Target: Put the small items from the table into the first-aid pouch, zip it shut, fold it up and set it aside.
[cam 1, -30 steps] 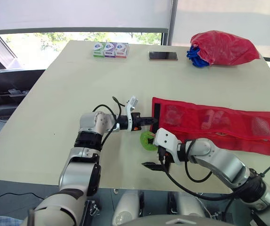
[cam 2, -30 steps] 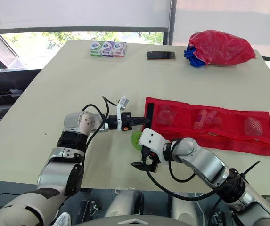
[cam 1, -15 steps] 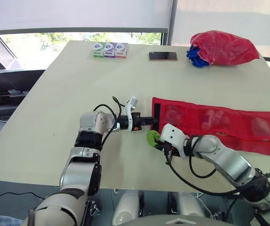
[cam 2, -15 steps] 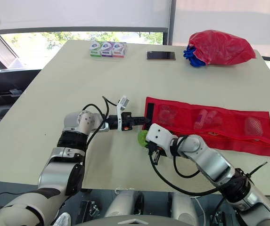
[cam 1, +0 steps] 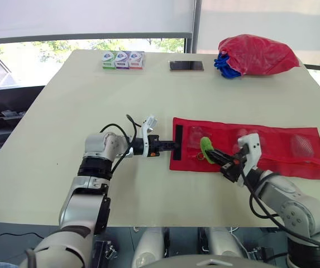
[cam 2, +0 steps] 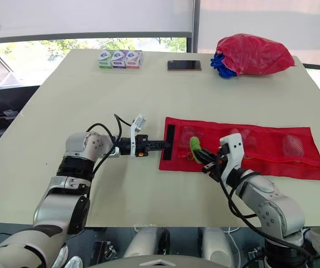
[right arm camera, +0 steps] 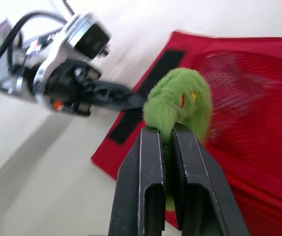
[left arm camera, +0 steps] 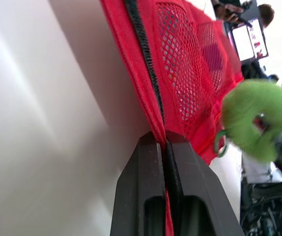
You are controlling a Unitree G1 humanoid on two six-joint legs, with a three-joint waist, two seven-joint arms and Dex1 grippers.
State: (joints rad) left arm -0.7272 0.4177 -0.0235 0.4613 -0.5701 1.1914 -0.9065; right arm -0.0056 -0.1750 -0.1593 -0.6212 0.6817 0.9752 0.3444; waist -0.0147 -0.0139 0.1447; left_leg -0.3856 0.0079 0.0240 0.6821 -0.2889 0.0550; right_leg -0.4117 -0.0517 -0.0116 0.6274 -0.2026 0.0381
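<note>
The red mesh first-aid pouch (cam 1: 271, 146) lies flat and unfolded on the table, with small items showing through its pockets. My left gripper (cam 1: 174, 146) is shut on the pouch's left edge beside the black strip (left arm camera: 145, 73). My right gripper (cam 1: 214, 154) is shut on a fuzzy green ring (cam 1: 206, 147) and holds it just above the pouch's left end. In the right wrist view the green ring (right arm camera: 180, 103) sits pinched between my fingers (right arm camera: 150, 147), with the left gripper (right arm camera: 112, 92) beyond it.
Three small boxes (cam 1: 123, 60), a phone (cam 1: 186, 66) and a red bag with a blue cord (cam 1: 256, 54) line the far edge. The table's front edge (cam 1: 165, 209) runs close below both arms.
My right gripper has shut on the green ring, which lay on the table in front of the pouch's left corner, then lifted it and carried it right over the pouch. The left gripper kept its hold.
</note>
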